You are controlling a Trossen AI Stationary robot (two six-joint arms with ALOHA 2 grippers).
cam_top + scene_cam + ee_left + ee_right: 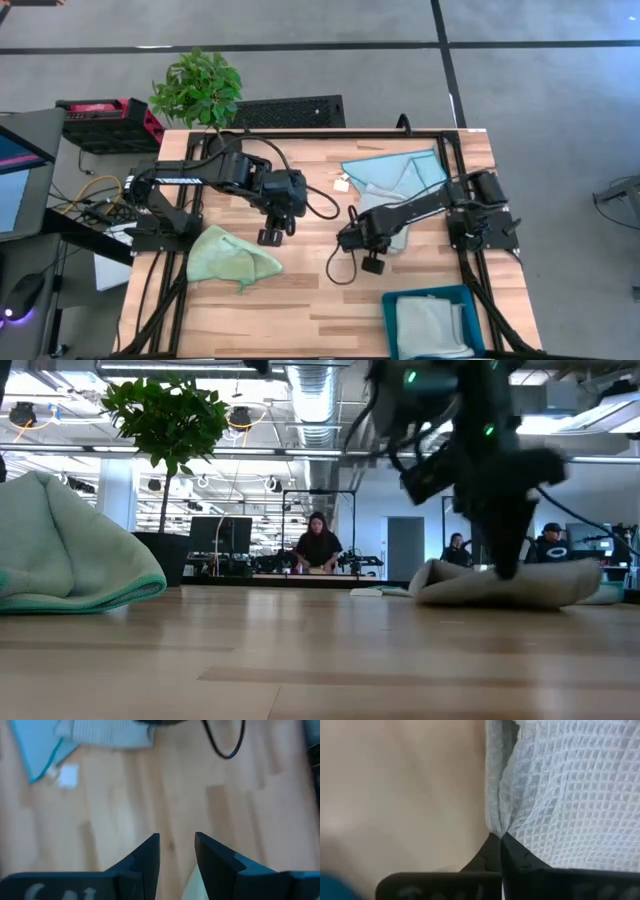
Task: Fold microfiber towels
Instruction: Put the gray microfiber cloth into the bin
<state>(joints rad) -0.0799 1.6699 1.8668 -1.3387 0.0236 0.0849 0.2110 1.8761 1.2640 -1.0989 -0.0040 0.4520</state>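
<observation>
While right claw (501, 836) pinches grey towel (385, 205) edge atop blue towel (425, 165) at desk (300, 300) back right, left claw (177, 845) hovers narrowly open, empty. Green towel (230, 257) crumpled front left. One folded towel (430, 325) in teal bin (388, 305). Judgement: about quarter done.

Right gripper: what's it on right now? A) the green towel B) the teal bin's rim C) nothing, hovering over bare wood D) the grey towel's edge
D. In the right wrist view the right gripper is shut on a pinched edge of the grey towel; the green towel lies apart near the left gripper.
</observation>
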